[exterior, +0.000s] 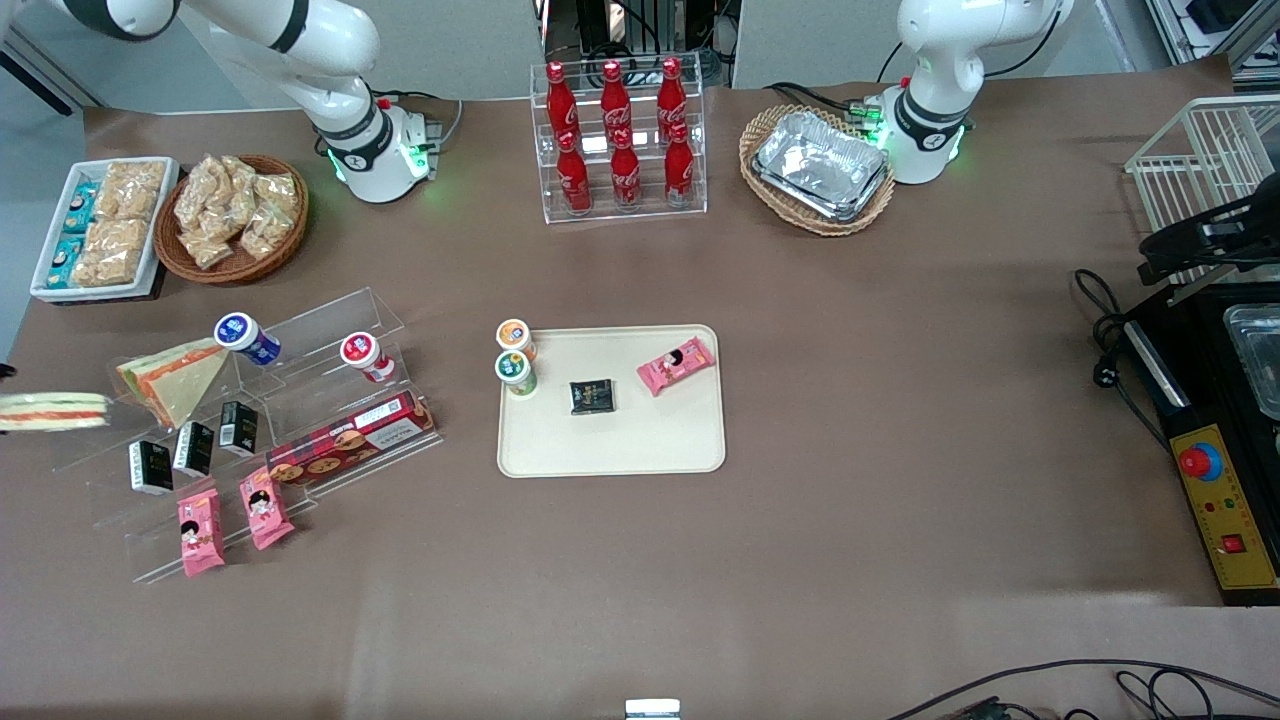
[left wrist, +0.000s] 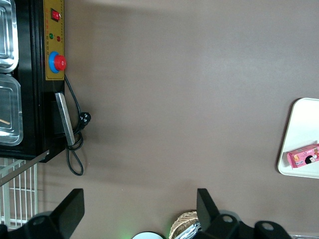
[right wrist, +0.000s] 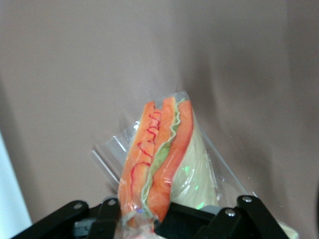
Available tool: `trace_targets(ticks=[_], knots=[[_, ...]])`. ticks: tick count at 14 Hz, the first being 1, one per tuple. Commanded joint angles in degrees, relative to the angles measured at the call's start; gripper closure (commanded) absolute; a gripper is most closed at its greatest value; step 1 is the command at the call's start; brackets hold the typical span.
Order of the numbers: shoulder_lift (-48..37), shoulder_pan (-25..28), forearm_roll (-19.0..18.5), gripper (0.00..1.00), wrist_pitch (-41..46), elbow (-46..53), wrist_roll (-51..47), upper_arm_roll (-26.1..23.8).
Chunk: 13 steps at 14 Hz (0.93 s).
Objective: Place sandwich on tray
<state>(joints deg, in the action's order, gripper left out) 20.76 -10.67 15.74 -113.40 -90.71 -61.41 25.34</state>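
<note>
Front view, cut off: the sandwich [exterior: 52, 411] is seen only at the frame edge, toward the working arm's end of the table, and the gripper holding it is not shown there.
Right wrist view, hidden: the end of the sandwich [right wrist: 159, 164] nearest the camera is covered by the black fingers [right wrist: 112, 216], so the exact contact is hard to make out.
Gripper: the gripper [right wrist: 149, 221] is closed on the clear-wrapped sandwich, which is held above the brown table [exterior: 850, 400].
Sandwich: orange filling layers, a green strip and white bread are seen through the wrap.
Arm pose: the working arm [exterior: 300, 50] is seen only partly, its upper links running out of frame.
Tray: the tray [exterior: 610, 440] lies near the table's middle, well apart from the sandwich.
On the tray: a pink snack pack [exterior: 676, 365], a black packet [exterior: 592, 396] and two small cups [exterior: 516, 358] at its rim.
Wedge sandwich: a wedge sandwich [exterior: 175, 378] rests on the clear rack [exterior: 330, 400], just beside the held sandwich.
</note>
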Motion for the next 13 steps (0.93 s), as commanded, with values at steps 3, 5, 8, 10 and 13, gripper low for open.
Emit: trace_targets(ticks=[3,5,8,10,13], knots=[[-7.05,1.87,-5.98,0.84,6.42,2.45,0.77,-1.43],[-7.05,4.15,-6.33,0.92,11.43,6.23,0.25,-1.43],[-8.89,12.23,-8.53,0.92,13.47,6.69,-9.11,-1.43],[-9.07,17.23,-8.53,0.92,13.47,6.6,-15.73,-1.61],[-8.54,24.97,-8.44,0.92,12.94,6.6,-25.83,-1.52]])
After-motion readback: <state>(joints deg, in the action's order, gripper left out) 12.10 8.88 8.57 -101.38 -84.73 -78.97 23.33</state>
